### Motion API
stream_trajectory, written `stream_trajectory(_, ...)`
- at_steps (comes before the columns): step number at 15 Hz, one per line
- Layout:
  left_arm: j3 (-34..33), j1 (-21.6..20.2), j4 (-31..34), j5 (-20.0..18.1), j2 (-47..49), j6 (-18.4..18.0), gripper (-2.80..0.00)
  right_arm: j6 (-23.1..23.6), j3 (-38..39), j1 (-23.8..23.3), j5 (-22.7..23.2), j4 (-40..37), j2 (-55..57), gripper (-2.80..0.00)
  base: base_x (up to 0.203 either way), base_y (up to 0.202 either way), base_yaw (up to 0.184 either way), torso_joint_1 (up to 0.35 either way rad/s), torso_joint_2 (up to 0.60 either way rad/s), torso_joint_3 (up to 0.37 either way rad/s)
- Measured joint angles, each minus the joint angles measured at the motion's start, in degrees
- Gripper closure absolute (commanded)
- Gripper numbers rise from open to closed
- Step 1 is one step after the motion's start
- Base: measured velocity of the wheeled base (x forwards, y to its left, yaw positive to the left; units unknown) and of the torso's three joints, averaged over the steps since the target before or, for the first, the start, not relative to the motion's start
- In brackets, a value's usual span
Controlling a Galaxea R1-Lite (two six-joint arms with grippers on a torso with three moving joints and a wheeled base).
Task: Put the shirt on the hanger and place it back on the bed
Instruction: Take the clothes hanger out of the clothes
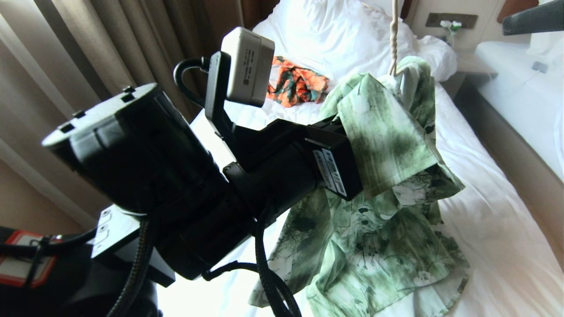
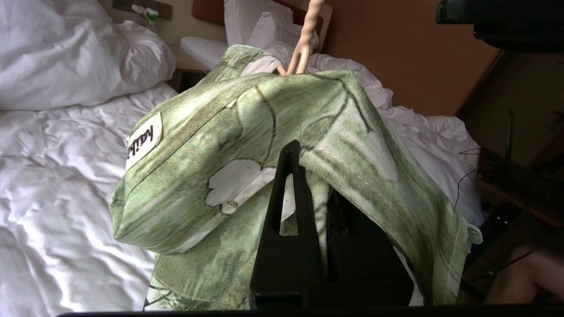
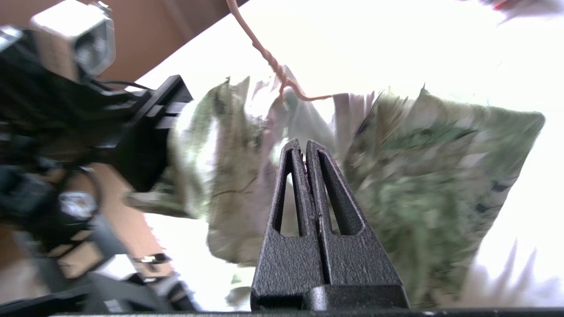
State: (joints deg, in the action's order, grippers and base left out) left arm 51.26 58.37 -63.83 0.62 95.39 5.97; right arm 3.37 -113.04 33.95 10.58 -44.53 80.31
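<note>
Both grippers are closed: the left gripper (image 2: 308, 176) pinches the shirt (image 1: 387, 145), draped on the hanger (image 1: 393, 39) above the bed's (image 1: 498, 229) middle; the right gripper (image 3: 304, 149) seems empty.

green floral shirt (image 1: 379, 185), draped on hanger (image 1: 393, 39)

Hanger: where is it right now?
Head view, upper right of centre: the hanger is held up above the bed, its twisted neck rising from the shirt draped over it.
</note>
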Motion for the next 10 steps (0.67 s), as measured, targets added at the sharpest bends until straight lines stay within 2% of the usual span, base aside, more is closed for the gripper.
stream_trajectory(1, 0.2, 0.0, 0.1, 0.0, 0.1, 0.0, 0.0, 1.9, 0.0, 1.0, -2.0, 0.3, 0.5, -2.8, 0.0, 0.0, 0.0, 0.0, 0.0, 0.0)
stream_trajectory(3, 0.4, 0.0, 0.1, 0.0, 0.1, 0.0, 0.0, 6.1, 0.0, 2.6, -4.9, 1.2, 1.5, -2.8, 0.0, 0.0, 0.0, 0.0, 0.0, 0.0)
stream_trajectory(6, 0.5, 0.0, 0.1, 0.0, 0.1, 0.0, 0.0, 9.8, 0.1, 4.2, -7.2, 2.5, 2.9, -2.8, 0.0, 0.0, 0.0, 0.0, 0.0, 0.0)
stream_trajectory(10, 0.4, 0.1, 0.1, 0.0, 0.2, 0.1, 0.0, 10.4, 0.2, 7.2, -9.3, 7.5, 5.7, -2.8, 0.0, 0.0, 0.0, 0.0, 0.0, 0.0)
